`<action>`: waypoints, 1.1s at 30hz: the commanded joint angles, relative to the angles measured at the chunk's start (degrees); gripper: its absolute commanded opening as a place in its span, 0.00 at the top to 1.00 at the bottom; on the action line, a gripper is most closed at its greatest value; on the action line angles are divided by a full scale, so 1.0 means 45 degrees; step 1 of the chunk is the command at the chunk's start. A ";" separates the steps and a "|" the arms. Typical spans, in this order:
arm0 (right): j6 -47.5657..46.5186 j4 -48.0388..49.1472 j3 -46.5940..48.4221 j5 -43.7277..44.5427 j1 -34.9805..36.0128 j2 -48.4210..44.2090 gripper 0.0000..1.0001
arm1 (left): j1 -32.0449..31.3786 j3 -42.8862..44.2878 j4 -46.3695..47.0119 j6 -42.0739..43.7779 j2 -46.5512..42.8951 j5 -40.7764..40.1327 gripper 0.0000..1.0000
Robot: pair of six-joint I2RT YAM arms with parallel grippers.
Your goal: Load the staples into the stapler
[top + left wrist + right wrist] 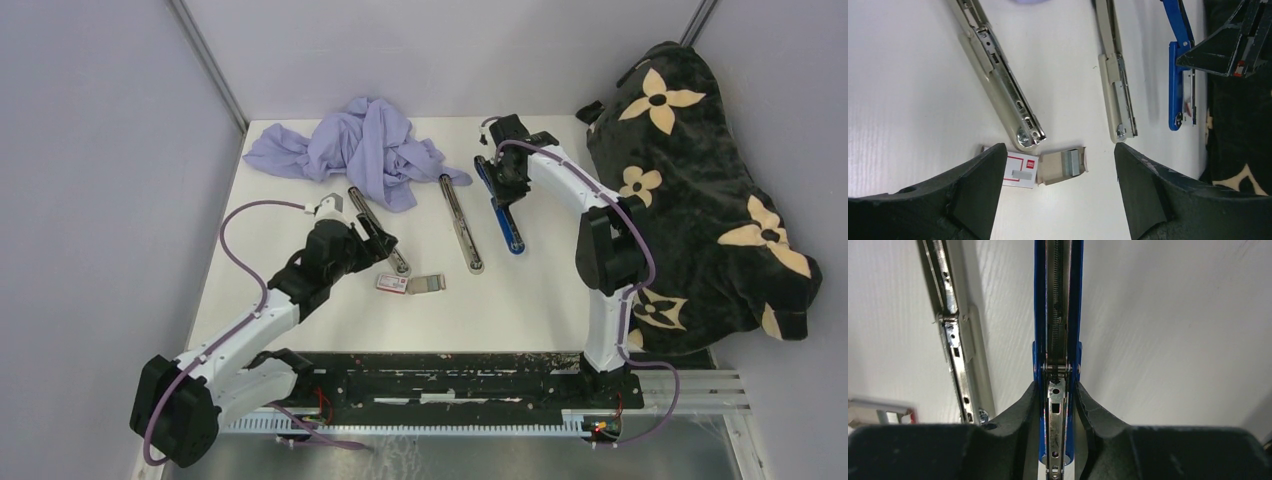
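Two staplers lie opened flat on the white table: a beige stapler point(462, 222) point(1118, 85) and a second beige stapler; an opened blue stapler point(503, 215) point(1057, 330) is held above it. The staples point(1073, 162) sit as a silvery strip in a small beige tray point(426, 284) point(1052, 169), slid out of the red-and-white box point(393, 283) point(1020, 170). My left gripper point(368, 248) point(1059, 152) hovers open above the left beige stapler, holding nothing. My right gripper point(505, 170) point(1057, 395) is shut on the blue stapler's sides near its hinge end.
A crumpled lilac cloth point(360, 145) lies at the back of the table, touching the far ends of the beige staplers. A big black bag with cream flowers point(700, 200) fills the right side, close to the right arm. Grey walls enclose the table.
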 commanded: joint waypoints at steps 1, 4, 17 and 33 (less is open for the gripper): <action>-0.0087 0.0873 0.1120 0.0375 -0.0192 0.0756 0.99 | 0.0160 0.0799 -0.1042 0.0950 -0.0069 -0.0551 0.13; -0.0005 0.0895 0.1532 0.0525 -0.0259 0.1451 0.99 | 0.0258 0.1059 -0.1358 0.1190 0.0205 -0.0521 0.11; 0.0025 0.1001 0.1280 0.0929 -0.0254 0.2071 0.60 | 0.0515 0.1315 -0.0979 0.1406 0.1685 0.1367 0.10; 0.2202 0.2580 -0.3343 -0.0460 0.1607 -0.2815 0.39 | 0.0532 0.1003 -0.1110 0.0911 0.2007 0.2519 0.10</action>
